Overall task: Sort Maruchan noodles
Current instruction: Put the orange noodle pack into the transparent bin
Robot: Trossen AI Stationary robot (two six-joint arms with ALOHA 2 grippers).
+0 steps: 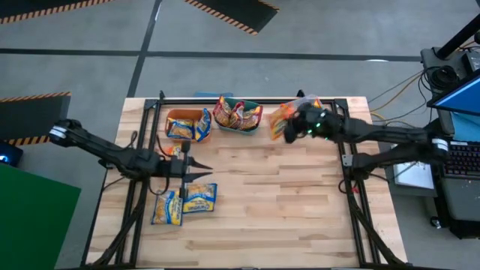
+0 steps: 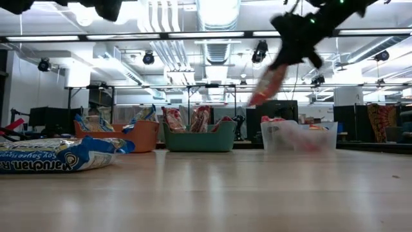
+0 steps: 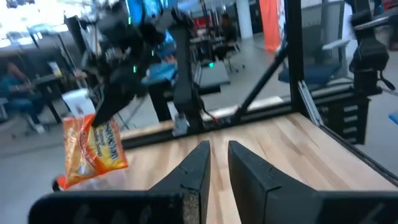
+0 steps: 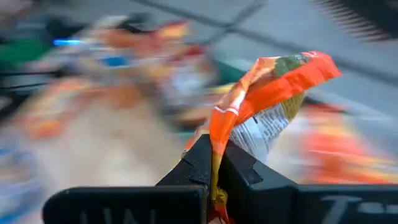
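Note:
My right gripper (image 1: 291, 127) is shut on an orange-red Maruchan packet (image 1: 279, 120), which is in the air over the table's far right, by the clear bin (image 2: 299, 136). The packet also shows in the low view (image 2: 267, 87) and in the left wrist view (image 3: 93, 149). Two blue-and-yellow packets (image 1: 199, 196) (image 1: 166, 208) lie flat on the table at the near left. My left gripper (image 1: 206, 169) hovers above them and points toward the table's right. Its fingers stand a narrow gap apart (image 3: 217, 158) with nothing between them. My right gripper pinches one end of the orange-red packet (image 4: 216, 149) between its two fingers. The fingers slant down from the table's right side. The packet is lifted clear and hangs tilted below the fingers (image 2: 283, 58), its body crumpled.
Along the far edge stand an orange bin (image 1: 184, 124) with blue packets, a green bin (image 1: 238, 116) with maroon packets and the clear bin with orange-red ones. The black frame rails (image 1: 346, 161) run along both table sides. Bare wood lies in the middle and near right.

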